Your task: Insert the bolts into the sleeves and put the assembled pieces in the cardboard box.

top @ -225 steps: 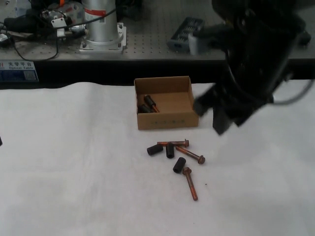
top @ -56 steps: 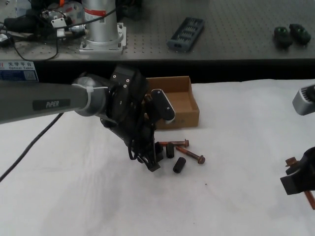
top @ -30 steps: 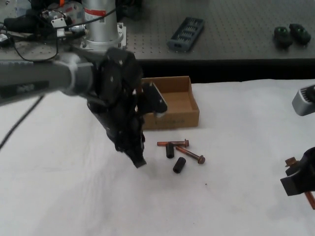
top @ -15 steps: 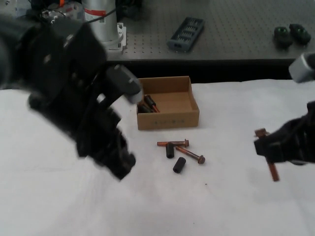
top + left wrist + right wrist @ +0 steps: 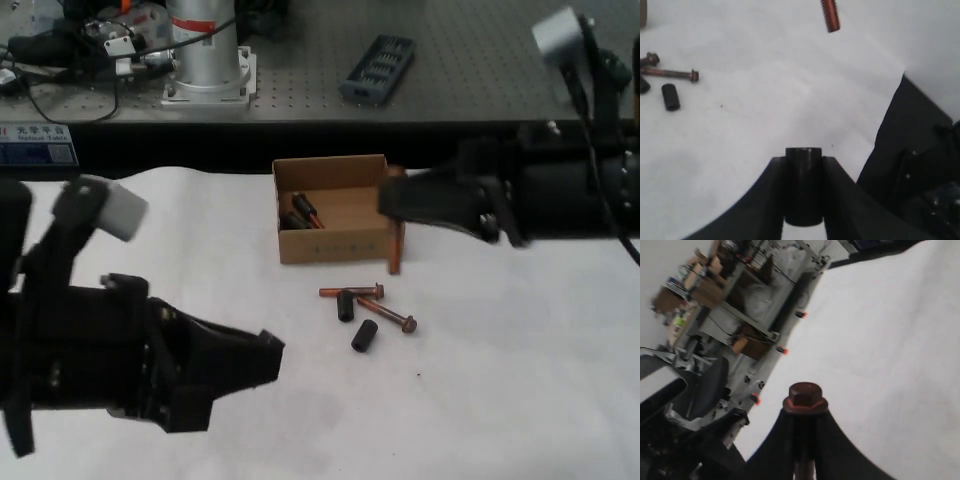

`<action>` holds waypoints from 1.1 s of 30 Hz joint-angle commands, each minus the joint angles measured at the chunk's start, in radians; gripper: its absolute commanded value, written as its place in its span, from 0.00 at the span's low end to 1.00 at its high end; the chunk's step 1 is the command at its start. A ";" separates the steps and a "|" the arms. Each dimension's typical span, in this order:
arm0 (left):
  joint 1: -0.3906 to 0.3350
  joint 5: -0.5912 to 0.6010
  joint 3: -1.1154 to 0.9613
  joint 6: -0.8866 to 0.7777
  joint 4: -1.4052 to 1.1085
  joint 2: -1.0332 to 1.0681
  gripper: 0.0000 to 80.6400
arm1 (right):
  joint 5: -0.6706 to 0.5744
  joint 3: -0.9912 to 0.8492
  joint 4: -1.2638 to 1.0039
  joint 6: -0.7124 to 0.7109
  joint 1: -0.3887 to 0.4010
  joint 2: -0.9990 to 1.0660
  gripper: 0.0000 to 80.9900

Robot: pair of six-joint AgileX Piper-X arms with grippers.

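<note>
Left end effector [image 5: 803,164] — clenched on a black sleeve [image 5: 803,200], which lies crosswise between the fingers with its open end facing out to the side. Right end effector [image 5: 805,412] — clamped on a coppery bolt [image 5: 395,250] just under the hexagonal head, so the shank hangs free beyond the fingers. In the high view the bolt appears at the right front corner of the cardboard box [image 5: 340,244], apparently raised off the tabletop [image 5: 500,390].

Governing relation: in the left wrist view the bolt's tip stands ahead of the sleeve's mouth and well apart from it. It points roughly back toward the mouth, and the shank looks slightly tilted against the sleeve's long axis. Insertion would probably require closing this gap with the two axes brought into one line.

Two loose bolts [image 5: 352,292] and two loose sleeves [image 5: 364,336] lie on the tabletop in front of the box, between the arms. Dark pieces rest inside the box, against its left wall.
</note>
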 commanded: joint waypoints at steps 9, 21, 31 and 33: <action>0.000 0.014 0.079 -0.258 -0.371 -0.045 0.01 | -0.022 -0.007 -0.155 0.096 0.136 0.032 0.03; 0.000 0.041 0.079 -0.302 -0.393 -0.045 0.01 | 0.017 -0.030 -0.157 0.089 0.142 0.032 0.03; 0.000 0.056 0.079 -0.302 -0.393 -0.045 0.01 | 0.032 -0.046 -0.157 0.067 0.142 0.032 0.03; 0.000 0.056 0.079 -0.302 -0.393 -0.045 0.01 | 0.032 -0.046 -0.157 0.067 0.142 0.032 0.03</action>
